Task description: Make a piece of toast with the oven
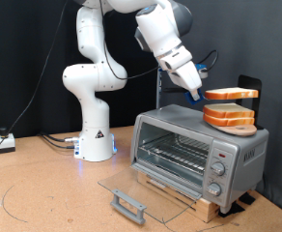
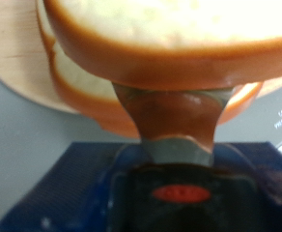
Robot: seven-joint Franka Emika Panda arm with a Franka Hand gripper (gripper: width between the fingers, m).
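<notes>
My gripper [image 1: 196, 94] has glossy white plastic shells. The piece of toast [image 1: 231, 94] looks matt, with a smooth orange crust. The oven [image 1: 199, 152] is brushed silver metal with a clear glass door [image 1: 141, 191]. It stands on pale wood [image 1: 189, 198].

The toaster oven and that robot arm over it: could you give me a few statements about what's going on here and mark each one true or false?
1. The toaster oven has its glass door open, folded down flat. True.
2. A bread slice already lies on the wire rack inside. False: the rack is bare.
3. The gripper holds a piece of toast lifted above the stack of slices. True: the wrist view shows the slice clamped by a finger.
4. The stack sits on the table beside the oven. False: it rests on a wooden board on top of the oven.
5. The oven's knobs are at its exterior-view left end. False: they are at its right end.
</notes>
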